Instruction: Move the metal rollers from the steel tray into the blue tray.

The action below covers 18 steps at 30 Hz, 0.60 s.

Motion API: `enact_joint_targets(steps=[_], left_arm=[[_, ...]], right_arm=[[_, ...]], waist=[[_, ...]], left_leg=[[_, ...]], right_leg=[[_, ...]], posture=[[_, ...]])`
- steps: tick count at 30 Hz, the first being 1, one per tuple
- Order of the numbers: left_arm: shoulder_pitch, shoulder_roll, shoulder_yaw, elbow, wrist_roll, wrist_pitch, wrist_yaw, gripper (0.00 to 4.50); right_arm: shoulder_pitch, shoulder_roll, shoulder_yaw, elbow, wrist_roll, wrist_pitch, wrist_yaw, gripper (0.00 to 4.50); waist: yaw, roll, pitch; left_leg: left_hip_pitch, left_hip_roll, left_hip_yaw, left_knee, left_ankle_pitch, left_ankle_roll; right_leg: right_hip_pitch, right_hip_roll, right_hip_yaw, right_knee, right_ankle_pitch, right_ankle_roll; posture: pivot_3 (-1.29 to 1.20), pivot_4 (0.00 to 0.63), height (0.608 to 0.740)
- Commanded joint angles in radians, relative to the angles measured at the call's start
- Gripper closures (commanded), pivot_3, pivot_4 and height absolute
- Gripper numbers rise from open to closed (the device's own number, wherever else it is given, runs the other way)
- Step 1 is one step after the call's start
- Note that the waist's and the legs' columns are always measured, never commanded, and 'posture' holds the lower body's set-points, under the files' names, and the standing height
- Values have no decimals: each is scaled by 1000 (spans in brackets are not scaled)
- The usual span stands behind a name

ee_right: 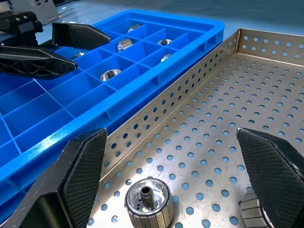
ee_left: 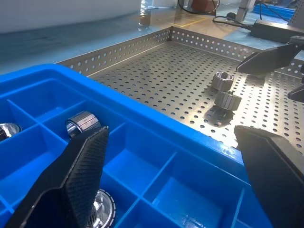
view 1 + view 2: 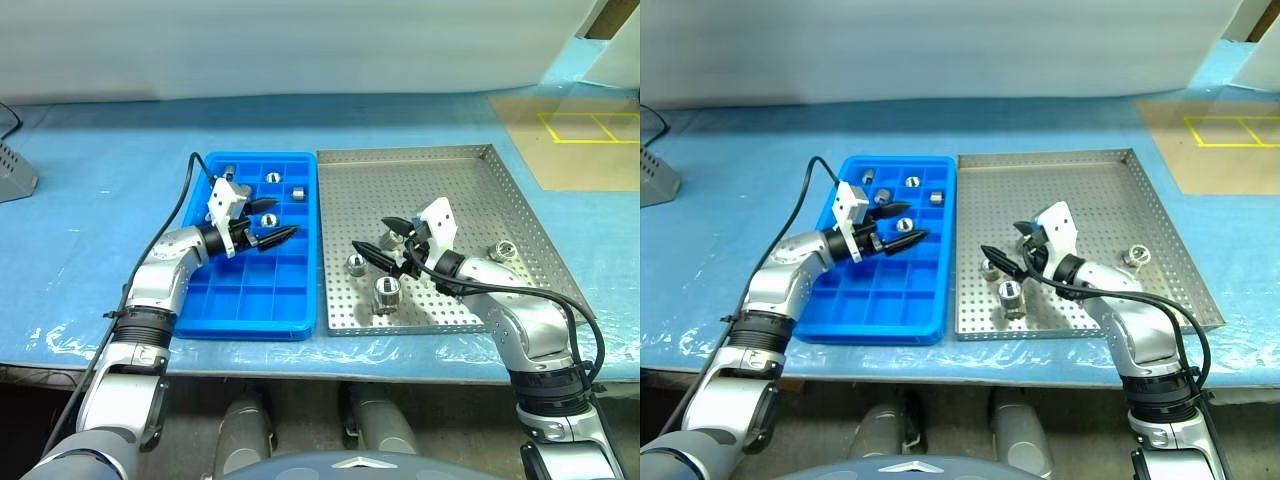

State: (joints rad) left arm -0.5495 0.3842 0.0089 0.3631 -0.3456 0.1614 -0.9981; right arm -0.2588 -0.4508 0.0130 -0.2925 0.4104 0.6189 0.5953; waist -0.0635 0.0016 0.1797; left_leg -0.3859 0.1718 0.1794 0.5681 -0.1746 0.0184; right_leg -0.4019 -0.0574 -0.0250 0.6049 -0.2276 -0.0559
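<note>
Left pincer (image 3: 270,223): hangs over the far half of the blue tray (image 3: 232,318), its two black fingers spread wide with nothing between them; it looks to have finished a drop, as I judge it.
Blue tray: sits on the blue-covered tabletop (image 3: 80,200), touching or just beside the steel tray's left rim; several metal rollers (image 3: 297,192) already rest in its far compartments, one in the cell just beneath the left pincer in the left wrist view.
Step in hand: partway through the transfer, with the next pick falling to the right arm; this is a judgement from how things lie.
Steel tray (image 3: 470,170): holds four remaining rollers, three in its near-left part and one near its right rim.
Near-left rollers (image 3: 386,293): one lies just in front of the right pincer, roughly between the lines of its two fingers; another sits close by beside the far finger.
Right pincer (image 3: 380,240): hovers low over the steel tray, fingers wide apart and empty, pointing toward the blue tray.
Next move: likely lower and centre the right pincer so the fingers straddle the nearest roller, then close; the small round piece could roll on the perforated floor.
Far-right roller (image 3: 503,251): well apart from both pincers, behind the right forearm.
</note>
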Motion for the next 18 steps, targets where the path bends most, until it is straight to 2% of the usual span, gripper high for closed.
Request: enact_joint_targets(steps=[1, 18], left_arm=[[-18, 7, 16, -9, -4, -17, -1, 36], [-29, 5, 15, 4, -4, -21, -3, 36]], right_arm=[[-20, -3, -15, -18, 7, -16, 6, 0], [-24, -10, -24, -19, 13, -14, 15, 0]], waist=[[0, 0, 0], [0, 0, 0]], left_leg=[[0, 0, 0, 0, 0, 0], [0, 0, 0, 0, 0, 0]], right_leg=[[0, 0, 0, 0, 0, 0], [0, 0, 0, 0, 0, 0]], posture=[[-369, 150, 740], [-377, 150, 740]])
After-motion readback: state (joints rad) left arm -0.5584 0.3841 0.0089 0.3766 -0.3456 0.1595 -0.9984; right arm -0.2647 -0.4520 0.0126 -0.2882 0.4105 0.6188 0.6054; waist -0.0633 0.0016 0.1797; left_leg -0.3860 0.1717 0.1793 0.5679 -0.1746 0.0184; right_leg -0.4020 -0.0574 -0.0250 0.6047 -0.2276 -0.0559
